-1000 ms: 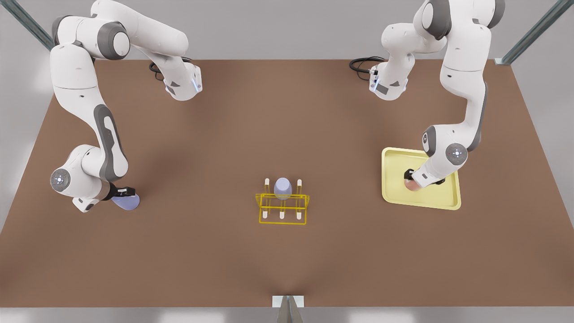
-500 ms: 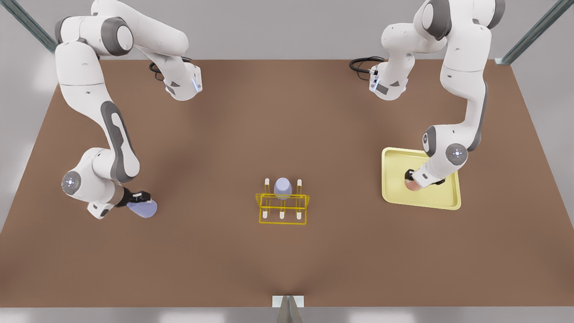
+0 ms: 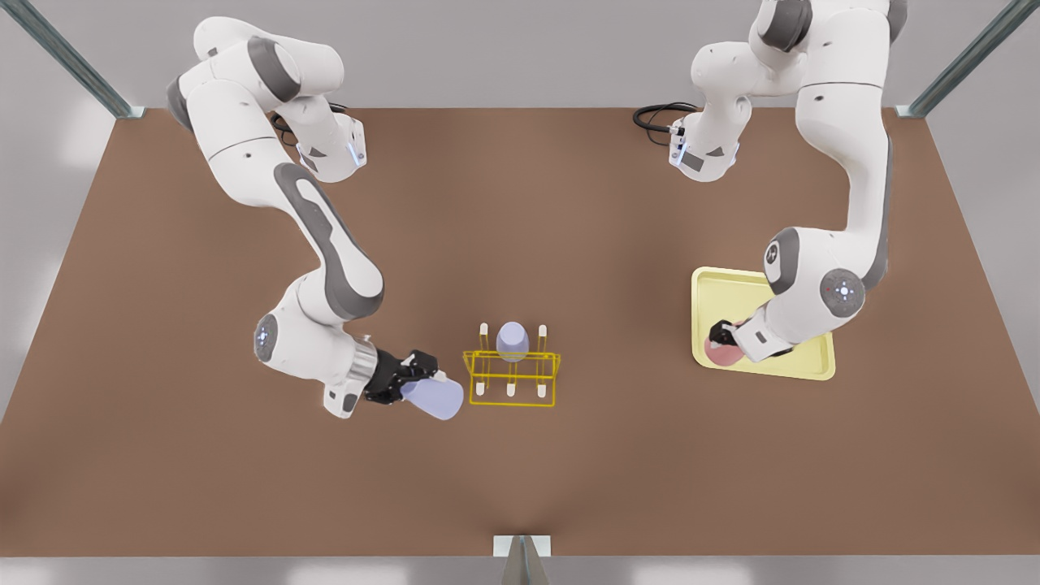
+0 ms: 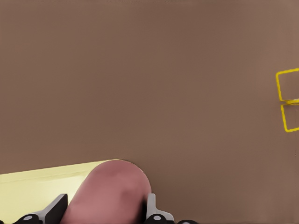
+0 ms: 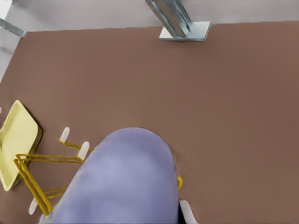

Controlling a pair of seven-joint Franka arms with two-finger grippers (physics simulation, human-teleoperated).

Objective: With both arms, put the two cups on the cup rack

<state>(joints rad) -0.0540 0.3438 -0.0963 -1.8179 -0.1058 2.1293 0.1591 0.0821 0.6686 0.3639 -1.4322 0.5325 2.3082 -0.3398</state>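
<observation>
The right gripper (image 3: pixel 418 383) clamps the smooth rounded lavender cup (image 3: pixel 435 400) beside the thin-wire yellow cup rack (image 3: pixel 512 378). The left gripper (image 3: pixel 725 337) clamps the salmon cup (image 3: pixel 718 351) over the flat pale-yellow tray (image 3: pixel 800 367).

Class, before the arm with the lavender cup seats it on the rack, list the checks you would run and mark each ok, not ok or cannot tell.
1. Right gripper clamps the lavender cup: ok.
2. Cup beside the cup rack, not yet over a peg: ok.
3. Free white-tipped pegs remain beside the racked lavender cup: ok.
4. Left gripper grips the pink cup at the tray: ok.
5. Held cup's mouth faces a peg: cannot tell.
</observation>
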